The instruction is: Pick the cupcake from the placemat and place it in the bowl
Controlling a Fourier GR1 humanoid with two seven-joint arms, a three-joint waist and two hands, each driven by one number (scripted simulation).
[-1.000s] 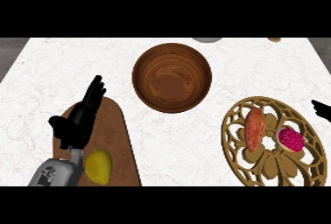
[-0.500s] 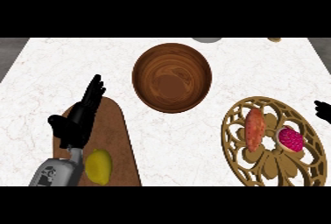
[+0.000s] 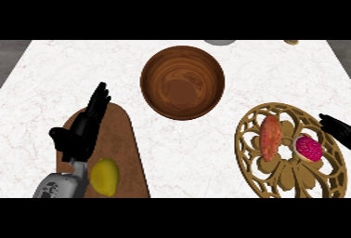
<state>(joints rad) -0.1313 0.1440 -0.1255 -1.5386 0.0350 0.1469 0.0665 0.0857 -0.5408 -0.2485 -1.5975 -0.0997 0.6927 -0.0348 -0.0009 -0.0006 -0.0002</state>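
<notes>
Right hand (image 3: 337,128) has edged nearer the cupcake (image 3: 308,148); left hand (image 3: 83,132) unmoved.

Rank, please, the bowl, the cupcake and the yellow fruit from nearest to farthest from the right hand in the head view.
From the right hand, at the right edge:
1. cupcake, just beside it on the gold mat.
2. bowl, in the centre, farther back.
3. yellow fruit, lower left, on the brown board.

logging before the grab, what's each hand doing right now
Left hand: open, holding nothing.
Right hand: open, holding nothing, mostly out of view.
</notes>
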